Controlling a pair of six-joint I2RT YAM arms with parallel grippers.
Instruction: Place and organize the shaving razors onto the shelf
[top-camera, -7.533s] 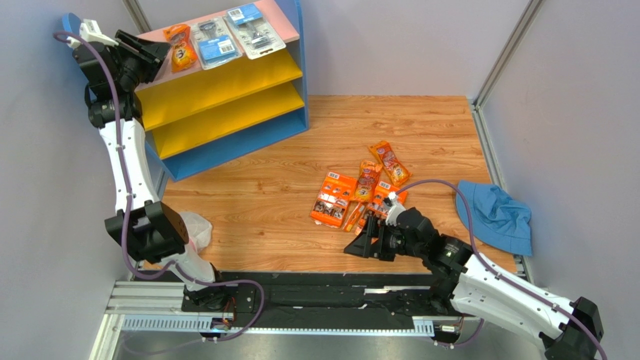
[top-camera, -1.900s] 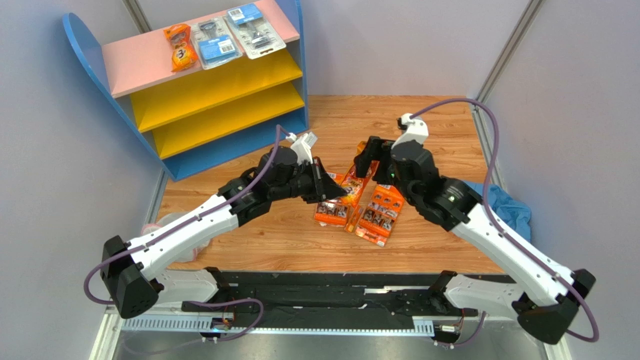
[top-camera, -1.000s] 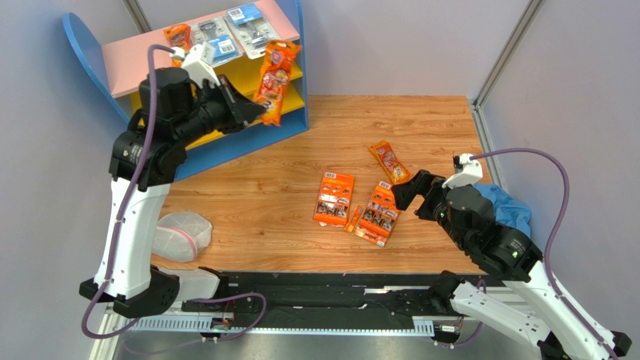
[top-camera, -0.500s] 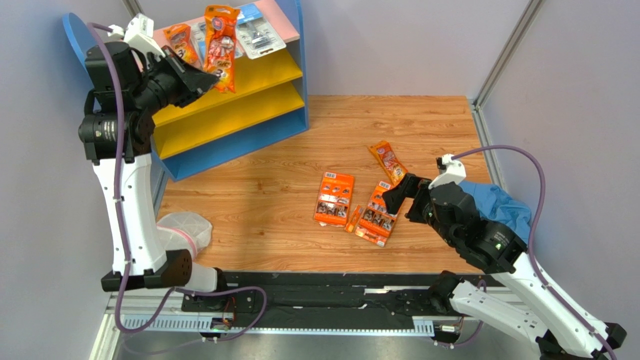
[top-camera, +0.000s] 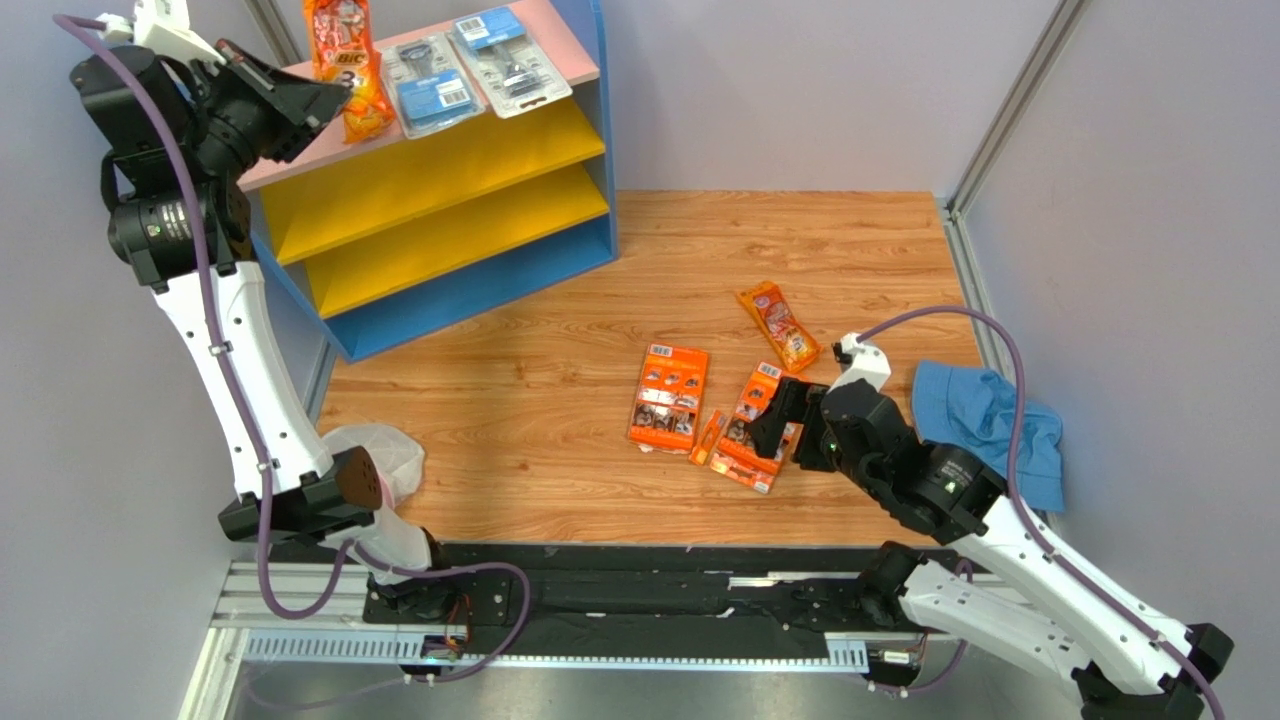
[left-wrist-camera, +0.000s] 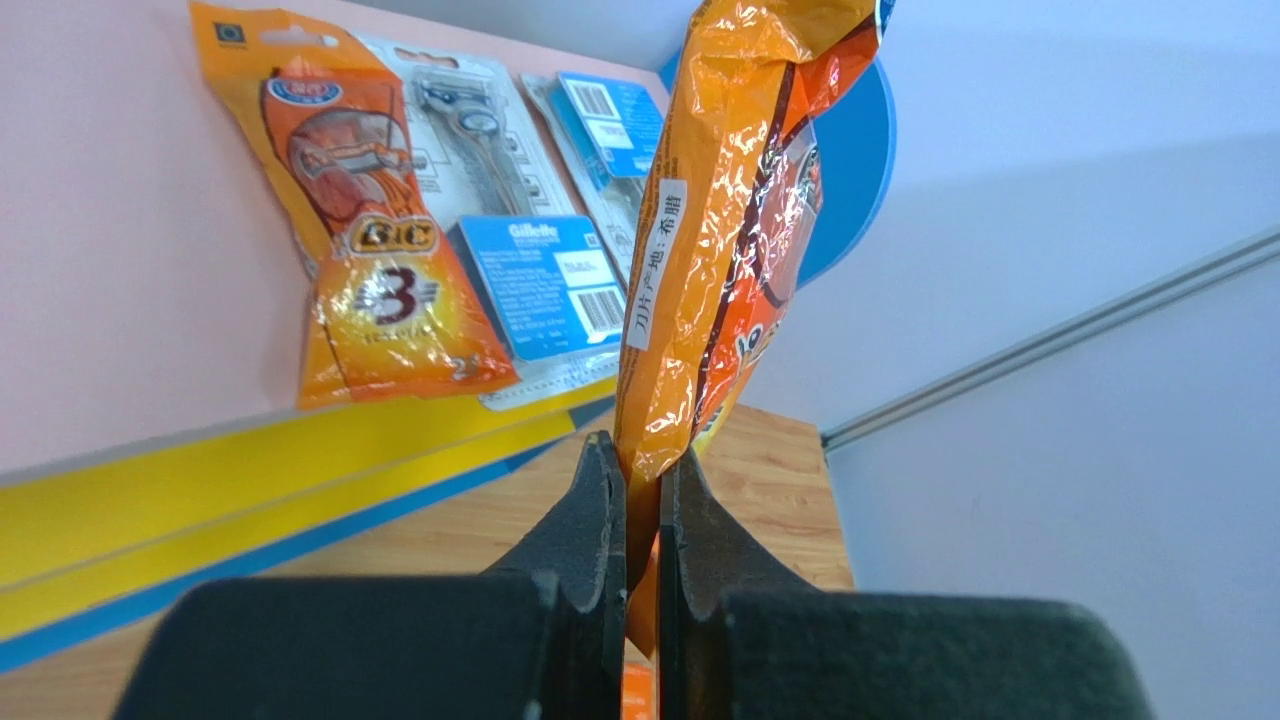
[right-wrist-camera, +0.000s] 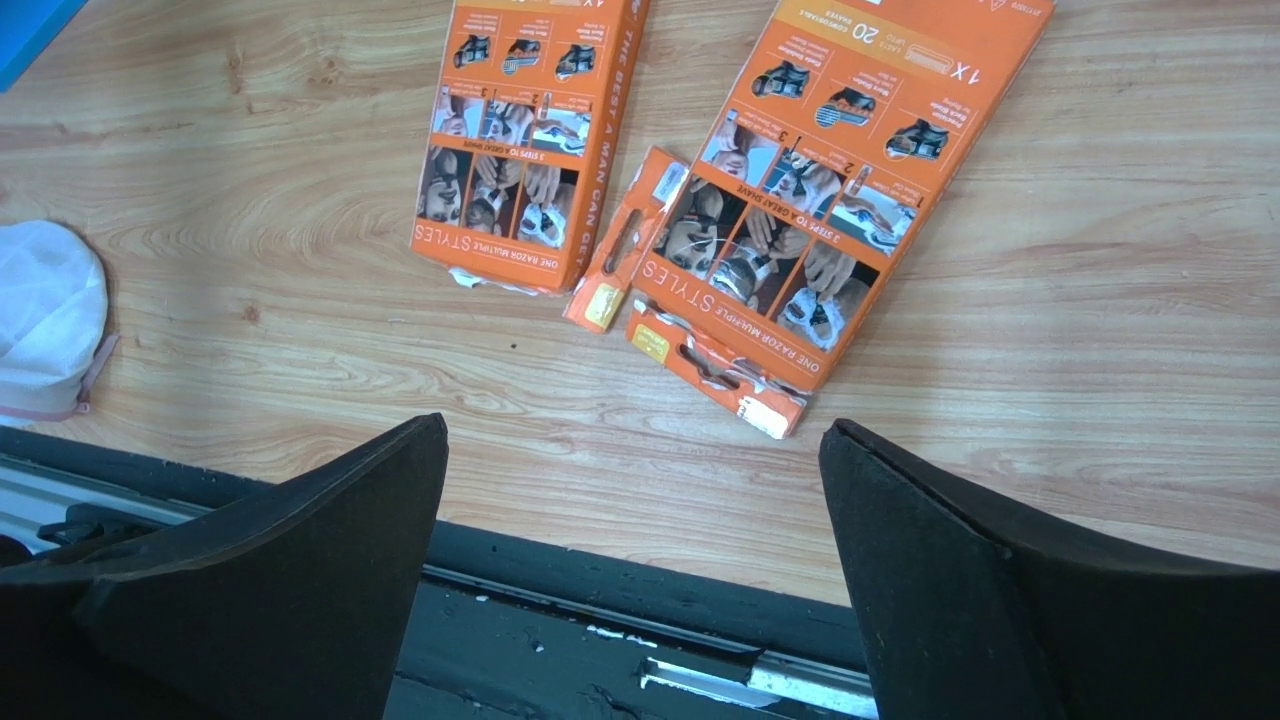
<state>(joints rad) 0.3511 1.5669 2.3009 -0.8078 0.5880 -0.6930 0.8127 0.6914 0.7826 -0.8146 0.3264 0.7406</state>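
Observation:
My left gripper (top-camera: 328, 93) is shut on an orange razor bag (top-camera: 338, 33), held upright over the left end of the shelf's pink top board (top-camera: 286, 150). In the left wrist view the held orange razor bag (left-wrist-camera: 736, 225) rises edge-on from the shut left gripper (left-wrist-camera: 642, 458). Another orange bag (left-wrist-camera: 368, 255) and two blister packs (left-wrist-camera: 519, 270) lie flat on that board. On the table lie two orange cards (right-wrist-camera: 526, 135) (right-wrist-camera: 827, 180), a narrow orange pack (right-wrist-camera: 624, 240) and an orange bag (top-camera: 778, 326). My right gripper (right-wrist-camera: 634, 428) hangs open and empty over the right-hand card.
The shelf (top-camera: 451, 165) stands at the far left, with two yellow lower boards. A blue cloth (top-camera: 984, 428) lies at the table's right edge. A white pouch (top-camera: 368, 458) sits at the near left. The black base rail (right-wrist-camera: 601, 615) runs along the table's near edge.
The left arm has carried the orange bag up and left, from in front of the shelf to over its top board. The right gripper, still open, has slid left to the cards.

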